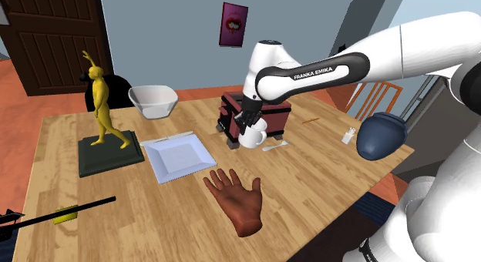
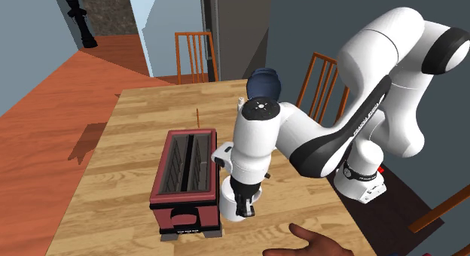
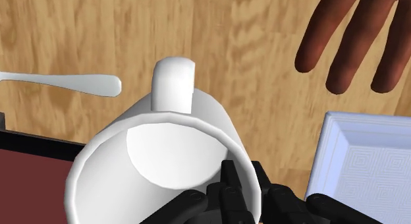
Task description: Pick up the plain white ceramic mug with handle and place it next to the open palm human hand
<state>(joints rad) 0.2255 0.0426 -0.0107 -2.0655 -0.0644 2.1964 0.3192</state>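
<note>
The all-black two-finger gripper (image 3: 241, 183) is clenched on the rim of the plain white, smooth-walled mug (image 3: 164, 140). One finger sits inside the mouth and one outside, so it pinches only the thin wall. I judge that grip suits the shape: the round body looks too wide to span, and the looped handle points away from the fingers. In the shoulder view the mug hangs under the gripper just right of centre, just beside the boxy dark red toaster (image 1: 276, 118). I cannot tell whether its base is off the pale wood-grain table (image 1: 331, 156). The brown open-palm human hand (image 1: 237, 197) lies flat with fingers spread at lower centre of that view, apart from the mug, and a square white plate (image 1: 179, 156) with a patterned centre lies to its upper left. A slim white spoon (image 3: 66, 82) lies near the mug. The glossy wall could slip in so narrow a pinch, I reckon, so I would carry it slowly toward the bare wood beside the palm.
</note>
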